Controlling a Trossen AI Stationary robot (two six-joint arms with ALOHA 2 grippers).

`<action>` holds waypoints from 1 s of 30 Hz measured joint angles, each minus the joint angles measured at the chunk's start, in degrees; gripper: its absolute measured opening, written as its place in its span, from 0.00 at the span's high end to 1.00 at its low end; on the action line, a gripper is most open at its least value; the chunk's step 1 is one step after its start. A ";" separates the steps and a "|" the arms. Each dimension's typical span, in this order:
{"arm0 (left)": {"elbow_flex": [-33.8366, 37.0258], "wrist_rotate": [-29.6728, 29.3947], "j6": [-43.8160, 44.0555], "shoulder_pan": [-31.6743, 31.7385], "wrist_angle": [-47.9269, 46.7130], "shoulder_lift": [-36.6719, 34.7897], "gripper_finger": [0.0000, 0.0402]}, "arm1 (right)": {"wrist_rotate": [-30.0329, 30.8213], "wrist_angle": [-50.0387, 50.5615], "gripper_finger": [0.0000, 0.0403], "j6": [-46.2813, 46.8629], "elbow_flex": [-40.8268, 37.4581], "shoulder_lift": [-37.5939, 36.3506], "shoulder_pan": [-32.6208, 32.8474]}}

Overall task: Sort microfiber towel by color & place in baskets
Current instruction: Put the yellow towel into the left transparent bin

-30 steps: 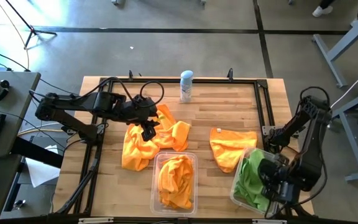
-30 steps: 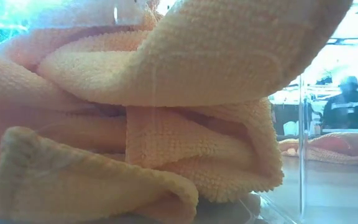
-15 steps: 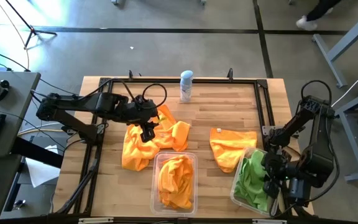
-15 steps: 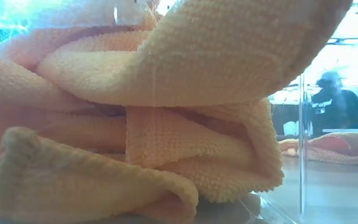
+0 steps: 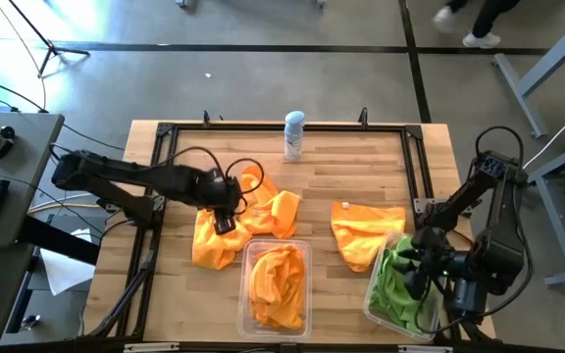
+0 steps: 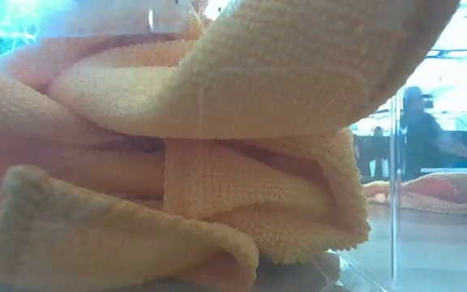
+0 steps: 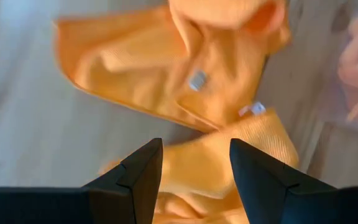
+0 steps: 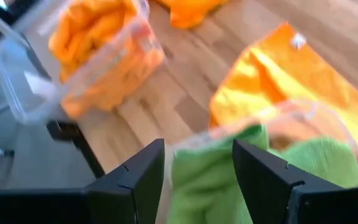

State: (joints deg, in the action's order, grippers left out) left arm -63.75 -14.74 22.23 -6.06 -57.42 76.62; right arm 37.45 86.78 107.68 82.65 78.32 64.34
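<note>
A pile of orange towels (image 5: 214, 240) lies on the table's left half, also seen as orange towels (image 7: 185, 93) in the left wrist view. My left gripper (image 5: 226, 218) (image 7: 194, 165) hangs open just above that pile. One more orange towel (image 5: 366, 230) lies flat to the right of centre. A clear bin (image 5: 245, 294) at the near edge holds crumpled orange towels (image 6: 201, 162). A second clear bin (image 5: 373, 299) at the near right holds green towels (image 8: 241, 168). My right gripper (image 5: 415, 273) (image 8: 197, 168) is open above those green towels.
A white-and-blue spray can (image 5: 294, 135) stands at the far edge, behind the pile. A black frame (image 5: 415, 162) runs around the table top. Bare wood lies between the pile and the single orange towel. A person (image 6: 420, 134) walks in the room beyond.
My left gripper has moved toward the near edge, over the orange pile. My right gripper has drawn back from the near edge toward the far side, over the green bin. The towels have stayed where they were. A person has walked across the room behind.
</note>
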 joint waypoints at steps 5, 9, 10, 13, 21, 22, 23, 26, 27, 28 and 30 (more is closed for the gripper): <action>11.46 4.45 4.77 -0.01 7.83 -2.46 0.57 | 1.52 0.05 0.54 -1.45 -0.02 0.02 -3.44; 17.40 8.03 9.84 -0.21 10.84 -2.86 0.57 | 1.51 0.06 0.54 -4.56 -0.02 0.02 -6.25; 18.40 8.64 11.13 -0.37 11.17 -2.86 0.57 | 1.49 0.04 0.54 -5.24 -0.02 0.02 -6.94; 20.78 9.74 15.67 -0.97 10.90 -2.86 0.57 | 1.52 0.04 0.54 -7.05 -0.02 0.02 -9.06; 23.51 10.59 26.94 -3.54 12.42 -2.89 0.57 | 2.64 0.83 0.54 -8.74 -0.04 0.02 -16.04; 24.10 10.75 27.62 -3.80 12.62 -2.89 0.57 | 2.64 0.78 0.54 -10.06 -0.04 0.02 -17.09; 24.77 10.86 28.36 -4.08 12.82 -2.87 0.57 | 2.69 0.72 0.55 -11.69 -0.04 0.02 -18.13; 27.41 12.02 30.00 -4.67 15.08 -2.60 0.57 | 2.61 0.56 0.56 -16.91 -0.04 0.02 -21.60; 28.45 12.62 30.69 -4.73 16.00 -2.60 0.57 | 2.45 0.35 0.57 -18.67 -0.04 0.02 -22.79; 29.35 12.99 31.55 -4.86 16.69 -2.60 0.57 | 1.86 0.03 0.58 -20.57 -0.04 0.02 -24.01; 30.81 13.02 33.06 -5.08 17.93 -2.60 0.57 | 0.37 -1.11 0.61 -24.72 -0.07 0.02 -26.34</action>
State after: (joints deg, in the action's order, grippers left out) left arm -32.94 -1.72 55.29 -11.13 -39.49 74.02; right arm 37.82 85.67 82.96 82.59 78.35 38.00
